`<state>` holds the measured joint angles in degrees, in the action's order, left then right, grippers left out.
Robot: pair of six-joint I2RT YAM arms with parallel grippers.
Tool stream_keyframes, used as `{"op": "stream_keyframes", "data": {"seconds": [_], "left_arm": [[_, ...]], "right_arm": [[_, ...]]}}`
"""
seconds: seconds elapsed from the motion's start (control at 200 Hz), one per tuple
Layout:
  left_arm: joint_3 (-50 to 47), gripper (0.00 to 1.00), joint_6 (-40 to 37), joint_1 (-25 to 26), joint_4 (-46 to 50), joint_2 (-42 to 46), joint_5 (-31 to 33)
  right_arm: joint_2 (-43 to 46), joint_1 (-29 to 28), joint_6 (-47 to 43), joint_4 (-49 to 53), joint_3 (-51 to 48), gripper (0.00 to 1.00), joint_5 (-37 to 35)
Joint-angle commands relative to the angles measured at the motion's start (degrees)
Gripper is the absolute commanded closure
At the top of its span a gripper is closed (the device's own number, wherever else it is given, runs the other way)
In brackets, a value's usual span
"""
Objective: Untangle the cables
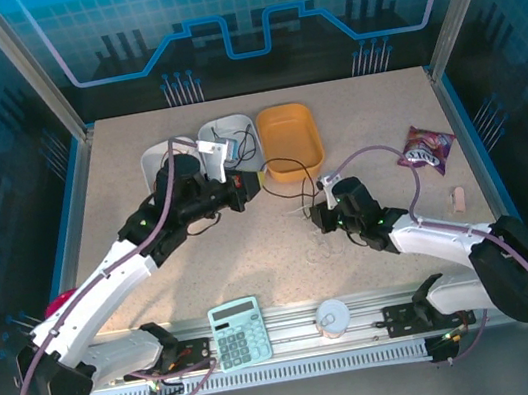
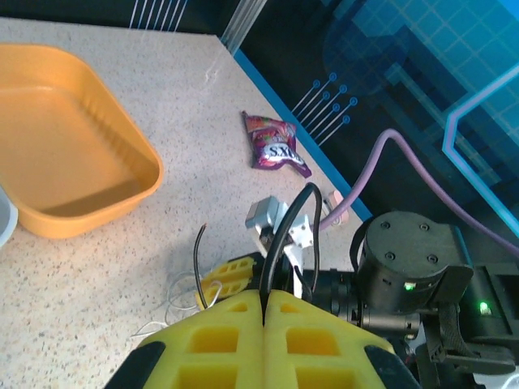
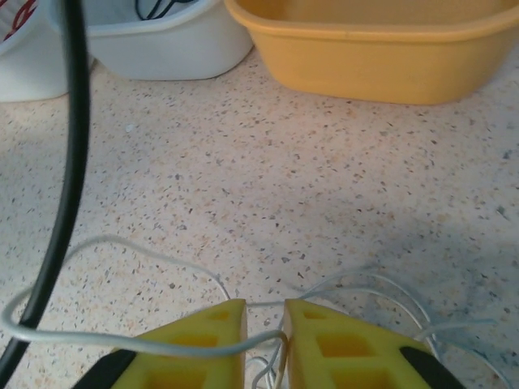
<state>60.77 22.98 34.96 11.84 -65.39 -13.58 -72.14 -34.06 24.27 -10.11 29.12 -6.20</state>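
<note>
- My left gripper [image 2: 265, 293] is clamped shut. Its yellow fingers are pressed together on the thin black cable [image 2: 311, 188], which rises from between the tips in a tall arc.
- In the overhead view this gripper sits just in front of two white plastic bins. The left bin [image 1: 152, 161] is partly hidden by the arm.
- The right bin [image 1: 226, 120] holds more dark strands, and it stands on the speckled beige table [image 1: 379, 97].
- A pale green calculator [image 1: 239, 331] lies at the near edge, between the arm bases.
- The empty orange rectangular plastic tub [image 1: 290, 137] stands just beside the right bin.
- The thin white cable [image 3: 105, 241] lies in loose loops on the table in front of the tub.
- My right gripper [image 3: 264, 324] is down at those loops. Its yellow fingers stand a narrow gap apart, not closed, and a white strand crosses that gap. The black cable runs past its left side.
- A purple foil snack bag [image 1: 426, 148] lies well apart to the right.
</note>
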Motion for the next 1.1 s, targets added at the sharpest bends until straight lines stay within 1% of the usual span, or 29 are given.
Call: {"op": "stream_keyframes", "data": {"seconds": [0.0,0.1,0.22,0.355,0.475,0.64,0.755,0.961,1.096], "left_arm": [[2.6,1.00,-2.7,-1.7,6.0,1.0,-5.3],[3.0,1.00,-4.0,-2.9,9.9,1.6,-6.6],[2.9,1.00,-5.6,-3.8,13.3,2.0,-10.5],[2.8,1.00,-7.0,-3.9,16.4,1.2,-14.6],[2.2,1.00,-7.5,-3.9,17.5,0.7,-17.4],[2.8,1.00,-10.2,-3.9,20.5,0.9,-17.8],[3.2,1.00,-13.1,-3.9,22.3,2.3,-18.9],[3.4,1.00,-16.3,-3.9,25.3,4.1,-19.5],[2.8,1.00,-16.6,-4.1,24.0,5.7,-19.0]], "right_arm": [[0.3,0.7,1.7,2.3,1.7,0.83,-3.9],[1.2,2.2,2.7,4.1,1.5,0.87,-4.4],[3.0,4.1,4.3,6.7,1.1,0.89,-5.6],[6.0,5.1,4.2,7.2,0.5,0.90,-3.8],[8.4,5.2,4.8,10.1,1.2,0.90,-5.5],[10.3,6.7,6.8,16.1,2.5,0.90,-8.4],[11.8,8.6,8.3,18.7,2.1,0.89,-9.1],[13.8,10.8,9.9,19.8,0.5,0.89,-7.9],[14.0,11.3,10.6,21.6,0.5,0.88,-8.6]]}}
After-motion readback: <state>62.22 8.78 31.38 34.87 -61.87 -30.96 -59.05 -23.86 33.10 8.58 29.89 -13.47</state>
